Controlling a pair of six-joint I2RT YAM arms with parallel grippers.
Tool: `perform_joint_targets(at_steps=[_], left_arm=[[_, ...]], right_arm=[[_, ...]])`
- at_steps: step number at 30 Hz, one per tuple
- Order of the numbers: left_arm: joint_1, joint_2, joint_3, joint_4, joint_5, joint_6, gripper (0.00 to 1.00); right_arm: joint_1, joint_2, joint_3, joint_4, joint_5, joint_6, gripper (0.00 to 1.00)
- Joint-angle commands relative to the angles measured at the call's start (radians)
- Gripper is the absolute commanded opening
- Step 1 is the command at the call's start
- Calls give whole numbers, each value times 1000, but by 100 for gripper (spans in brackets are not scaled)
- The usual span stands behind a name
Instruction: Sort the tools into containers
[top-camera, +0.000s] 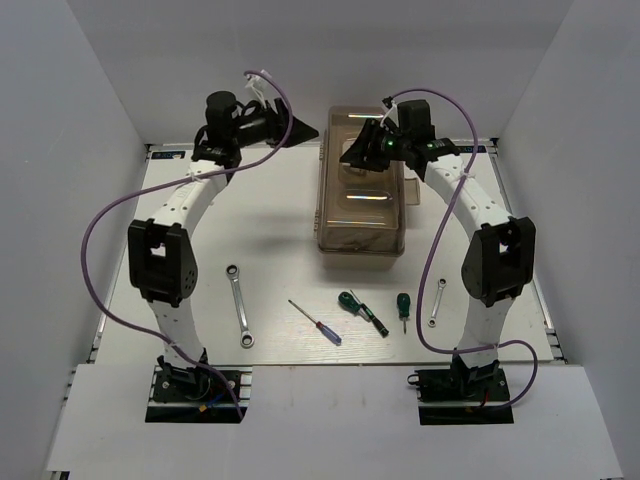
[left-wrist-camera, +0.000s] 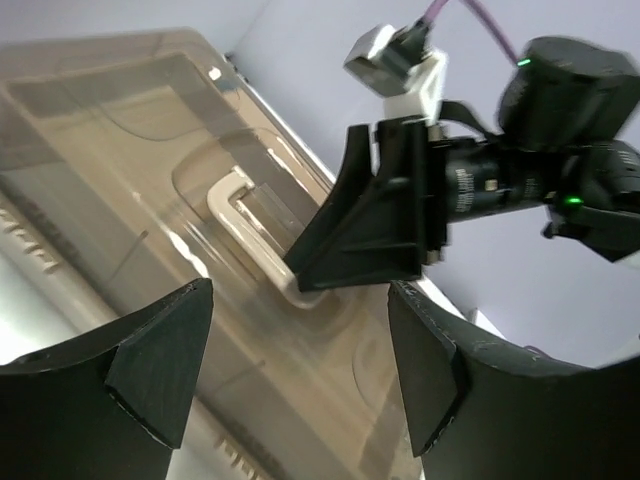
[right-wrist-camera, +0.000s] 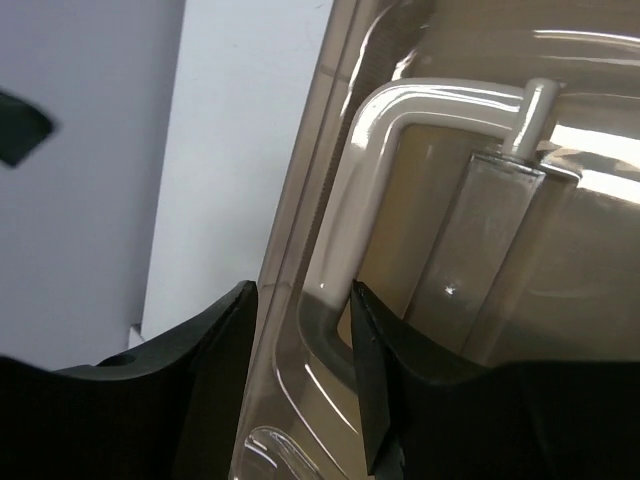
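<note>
The toolbox (top-camera: 362, 215) stands at the table's middle back, its smoky brown lid (left-wrist-camera: 100, 150) down. My right gripper (top-camera: 352, 155) hangs over the lid's far end. Its jaws (right-wrist-camera: 300, 290) are partly open and straddle one side of the cream handle (right-wrist-camera: 370, 130), which lies flat. My left gripper (top-camera: 308, 131) hovers left of the box, open and empty (left-wrist-camera: 300, 290), facing the right gripper (left-wrist-camera: 330, 270). On the table in front lie a long wrench (top-camera: 240, 305), a red-and-blue screwdriver (top-camera: 315, 322), three green-handled screwdrivers (top-camera: 362, 310) (top-camera: 403, 308) and a short wrench (top-camera: 438, 302).
White walls close in the table on the left, right and back. Purple cables loop off both arms (top-camera: 100, 240) (top-camera: 440, 250). The trays inside the box show only dimly through the lid.
</note>
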Motion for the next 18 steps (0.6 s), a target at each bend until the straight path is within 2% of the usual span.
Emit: perform_joint_targets(at_steps=[1,7,13,18], left_arm=[[-29,42,80,-24,45,-21,81],[-72,116,127,-55,45,-32,82],[-103,177,198,-95,36,-32,82],[-123,249,285,-197,-13,-41,83]], right_arm=[[9,-12,6,105,-147,42,48],[-4,-31,-3,137,-188,64,42],[-11,-42,-21,145,-200,64,42],[-14,-50,-41,149,-210,62,42]])
